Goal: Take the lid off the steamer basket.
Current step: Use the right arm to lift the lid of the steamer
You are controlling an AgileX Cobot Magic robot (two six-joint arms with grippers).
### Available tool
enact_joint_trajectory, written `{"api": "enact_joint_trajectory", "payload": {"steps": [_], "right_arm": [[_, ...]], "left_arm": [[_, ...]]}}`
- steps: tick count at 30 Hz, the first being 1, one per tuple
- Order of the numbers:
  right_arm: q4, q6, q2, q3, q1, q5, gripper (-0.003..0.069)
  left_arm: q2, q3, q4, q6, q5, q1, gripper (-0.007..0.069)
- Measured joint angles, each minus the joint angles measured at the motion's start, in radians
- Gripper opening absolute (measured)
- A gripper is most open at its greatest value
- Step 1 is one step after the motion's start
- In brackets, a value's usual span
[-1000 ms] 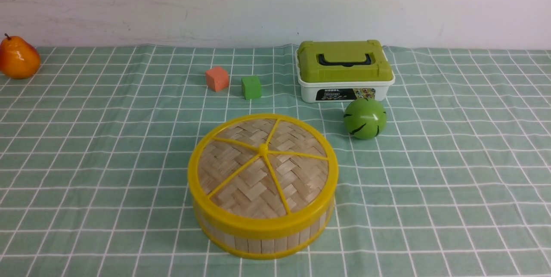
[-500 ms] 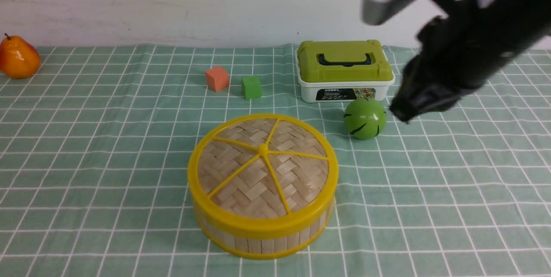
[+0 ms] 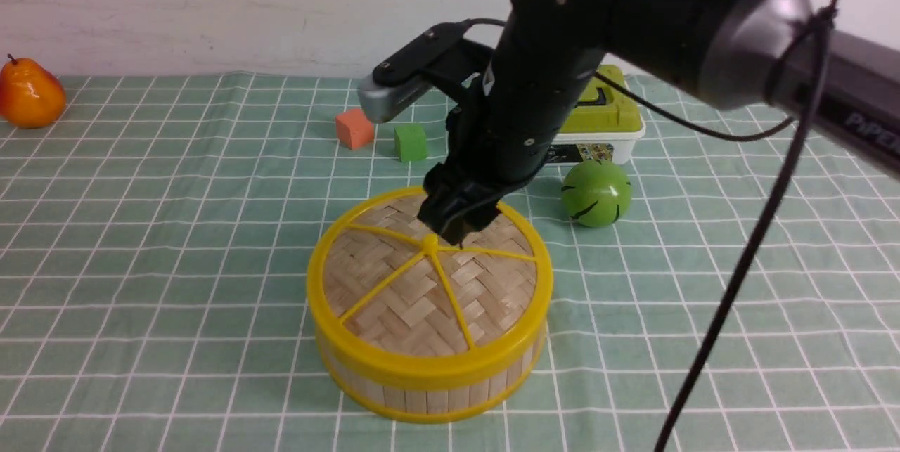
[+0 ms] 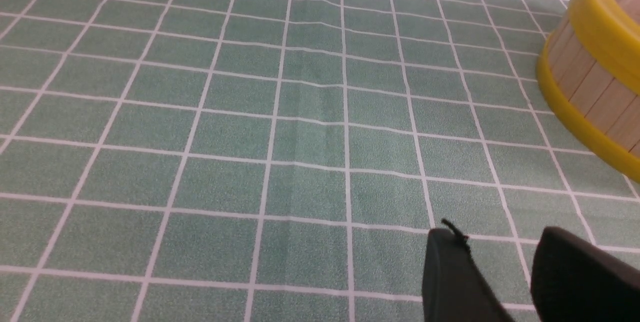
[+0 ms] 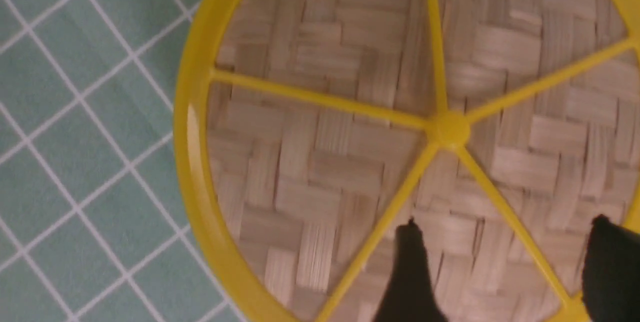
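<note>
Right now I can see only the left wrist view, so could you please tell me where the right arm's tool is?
Observer: The right tool hangs over the round woven-bamboo lid with yellow rim and spokes, close to its yellow centre hub.
Operator: Thank you. Are its jaws open?
Observer: Yes, wide open, with one yellow spoke between the fingers; it holds nothing.
Operator: Is anything close to the slatted bamboo steamer basket?
Observer: A green ball with black marks lies apart from it, farther back and to the robot's right.
</note>
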Motion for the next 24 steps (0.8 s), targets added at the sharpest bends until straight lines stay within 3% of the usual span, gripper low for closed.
{"api": "enact_joint_trajectory", "payload": {"steps": [3, 8, 14, 19, 24], "right_arm": [[0.008, 0.034, 0.038, -0.006, 0.002, -0.086, 0.0494], [0.01, 0.069, 0.088, -0.006, 0.003, -0.155, 0.047], [0.015, 0.073, 0.131, -0.006, 0.003, -0.149, 0.0332], [0.022, 0.073, 0.134, -0.012, 0.004, -0.142, 0.0097], [0.017, 0.073, 0.105, -0.025, 0.004, -0.104, 0.0076]], "left_arm": [[0.0, 0.0, 0.0, 0.0, 0.0, 0.0, 0.0239], [0.0, 0.0, 0.0, 0.0, 0.0, 0.0, 0.0239], [0.0, 0.0, 0.0, 0.0, 0.0, 0.0, 0.0239], [0.0, 0.0, 0.0, 0.0, 0.0, 0.0, 0.0239], [0.0, 0.0, 0.0, 0.0, 0.0, 0.0, 0.0239]]}}
